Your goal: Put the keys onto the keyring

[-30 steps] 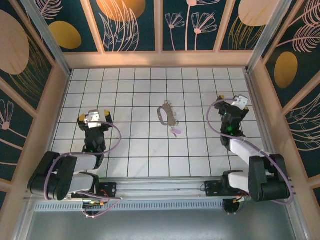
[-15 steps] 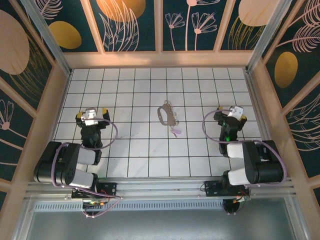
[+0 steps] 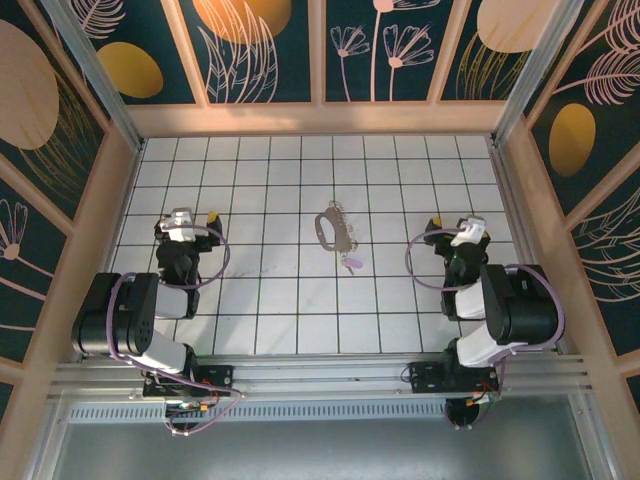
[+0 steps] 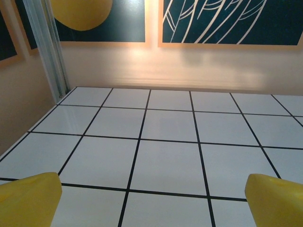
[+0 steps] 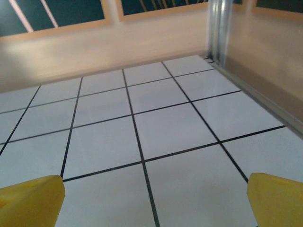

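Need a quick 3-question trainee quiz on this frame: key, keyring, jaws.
1. True or false: the left jaws and the right jaws both stand open and empty.
2. Where is the key? A) in the left jaws B) near the middle of the table C) against the far wall
3. Which lies closer to the table's near edge, the key or the keyring?
Answer key: 1 true; 2 B; 3 the key.
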